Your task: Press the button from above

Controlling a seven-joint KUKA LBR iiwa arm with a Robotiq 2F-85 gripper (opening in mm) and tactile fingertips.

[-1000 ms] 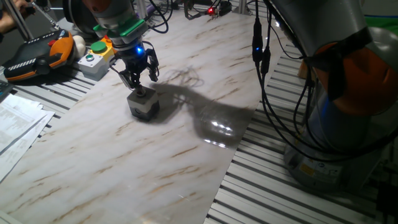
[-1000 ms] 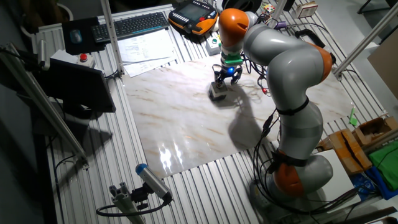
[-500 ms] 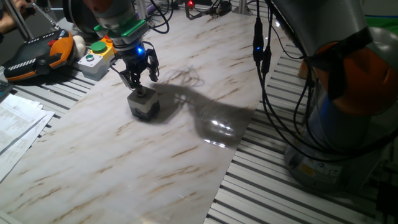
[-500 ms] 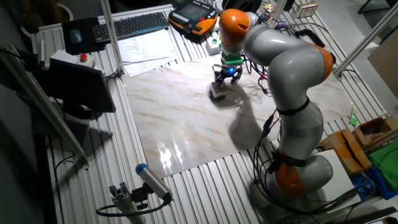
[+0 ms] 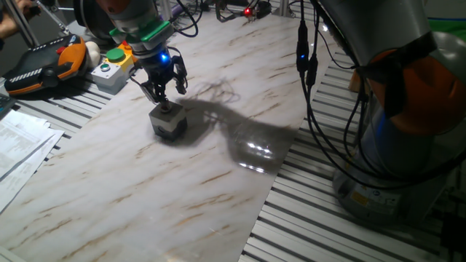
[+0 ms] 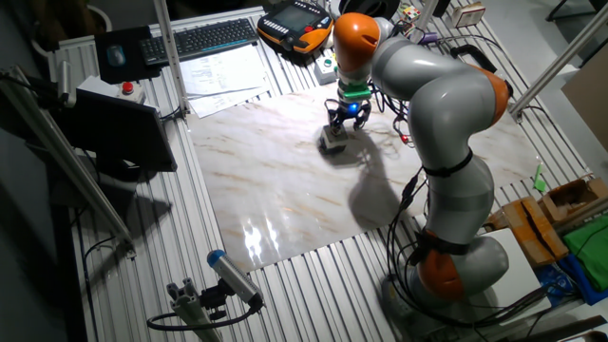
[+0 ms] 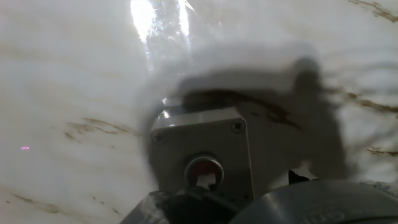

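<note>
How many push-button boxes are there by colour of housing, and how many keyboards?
Grey button box: 1
Yellow and grey button box: 1
Keyboard: 1
Total: 3

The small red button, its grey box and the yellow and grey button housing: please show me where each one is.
small red button [image 7: 204,172], hand view, on its round cap.
grey box [image 5: 168,124], one fixed view, on its front side.
yellow and grey button housing [image 5: 113,70], one fixed view, on its top.

No legible text or labels anywhere
</note>
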